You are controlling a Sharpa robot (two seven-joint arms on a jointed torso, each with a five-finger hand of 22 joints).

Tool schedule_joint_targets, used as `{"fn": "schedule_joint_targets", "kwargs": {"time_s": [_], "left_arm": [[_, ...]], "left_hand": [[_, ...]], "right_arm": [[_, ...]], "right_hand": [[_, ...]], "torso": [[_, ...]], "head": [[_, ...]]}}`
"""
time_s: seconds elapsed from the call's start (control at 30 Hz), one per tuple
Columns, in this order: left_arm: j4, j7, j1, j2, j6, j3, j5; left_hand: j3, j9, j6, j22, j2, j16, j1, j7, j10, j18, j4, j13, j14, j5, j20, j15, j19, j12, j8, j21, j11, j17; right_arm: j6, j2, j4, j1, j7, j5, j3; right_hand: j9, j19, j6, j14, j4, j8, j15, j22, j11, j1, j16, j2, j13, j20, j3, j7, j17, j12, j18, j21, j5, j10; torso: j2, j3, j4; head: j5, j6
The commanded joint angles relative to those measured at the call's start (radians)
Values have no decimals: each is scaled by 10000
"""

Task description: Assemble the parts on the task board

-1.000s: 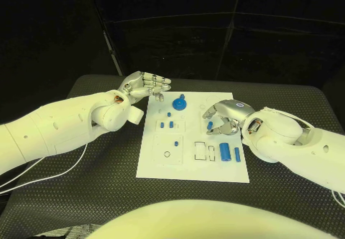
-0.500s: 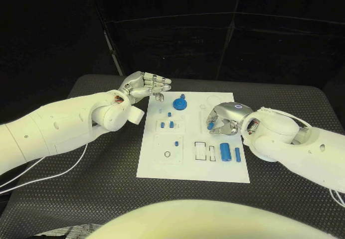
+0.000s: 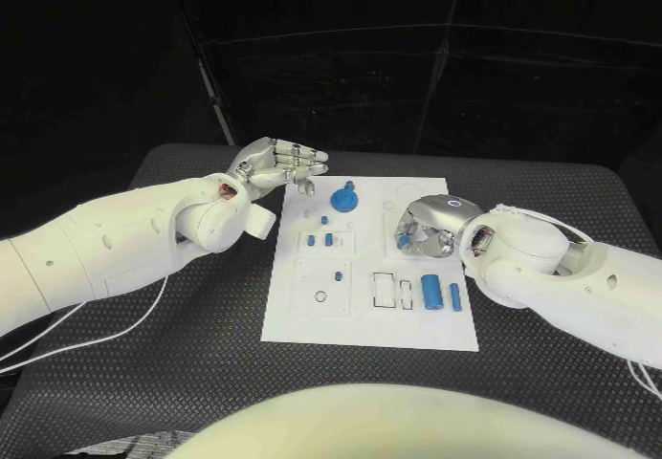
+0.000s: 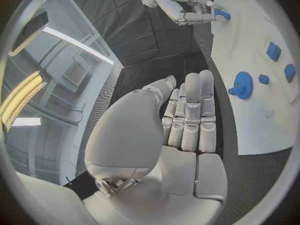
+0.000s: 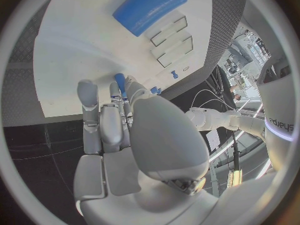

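Part [image 3: 405,241] under right robot hand [image 3: 428,228]

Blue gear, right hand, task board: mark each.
blue gear [image 3: 343,200], head view, on its disc.
right hand [image 3: 422,230], head view, on the hand's back.
task board [image 3: 372,323], head view, on bare white near the front edge.

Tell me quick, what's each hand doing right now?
Left hand: fingers curled in, holding nothing.
Right hand: pinching a small blue part over the task board.
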Motion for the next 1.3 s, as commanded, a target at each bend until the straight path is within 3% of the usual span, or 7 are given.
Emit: {"fn": "schedule_joint_targets", "kwargs": {"time_s": [0.03,0.27,0.57,0.83,1.0,1.23,1.3], "left_arm": [[6,22,18,13,107,12,44],[13,17,17,-14,108,12,44],[-26,36,12,13,108,12,44],[-52,40,11,83,106,12,44],[-60,49,11,129,107,12,44],[-63,63,14,141,91,13,44],[-64,66,14,146,89,13,44]], "left_hand": [[3,-8,-58,-9,48,-48,-53,-3,-72,124,-33,3,-46,-32,11,-9,-45,69,-21,-40,9,-9],[17,-8,-64,-15,60,-53,-38,-7,-84,128,-52,4,-47,-27,12,-12,-47,82,-19,-48,4,-16],[57,-5,-68,-19,81,-60,20,-9,-100,135,-114,6,-49,-21,7,-21,-43,110,-9,-55,0,-31],[61,-5,-69,-19,81,-61,27,-9,-102,136,-123,6,-49,-21,6,-23,-42,113,-8,-55,-1,-33],[61,-5,-69,-19,81,-61,27,-9,-102,136,-123,6,-49,-21,6,-23,-42,113,-8,-55,-1,-33],[61,-5,-69,-19,81,-61,27,-9,-102,136,-123,6,-49,-21,6,-23,-42,113,-8,-55,-1,-33],[61,-5,-69,-19,81,-61,27,-9,-102,136,-123,6,-49,-21,6,-23,-42,113,-8,-55,-1,-33]], "right_arm": [[-457,13,12,2,82,-285,-4],[-1167,-194,436,-3,222,-430,2],[-1664,-480,1484,-5,473,86,557],[-1644,38,1745,-4,960,780,646],[-1500,549,1625,-4,1232,942,391],[-1224,1236,1294,-5,1569,956,-411],[-1162,1374,1203,-7,1632,924,-573]], "right_hand": [[23,94,128,303,-134,46,-95,61,-10,192,52,92,23,-31,307,10,31,-118,-129,94,-45,185],[-14,88,271,317,-601,-40,-59,260,29,53,117,-264,43,-30,1375,84,93,-548,-157,287,-10,541],[-28,47,327,320,-925,-130,-46,385,46,-311,161,-561,58,-12,2109,131,126,-840,-154,421,139,693],[-28,39,344,319,-1025,-156,-42,430,54,-454,167,-642,64,-6,2289,142,117,-915,-157,468,222,739],[-29,27,342,319,-1038,-166,-38,425,59,-525,166,-674,65,-2,2308,146,110,-939,-156,469,237,742],[-31,8,333,318,-1059,-180,-32,410,65,-601,168,-706,64,4,2325,150,106,-973,-152,465,265,734],[-31,4,333,317,-1061,-182,-31,405,66,-615,167,-711,64,5,2326,151,103,-979,-151,463,269,733]], "torso": [[-2,0,5],[-2,5,-34],[-2,15,19],[2,-11,10],[-1,-15,15],[0,-21,7],[-2,-19,4]], "head": [[-9,0],[60,0],[89,0],[128,0],[176,0],[235,0],[251,0]]}}
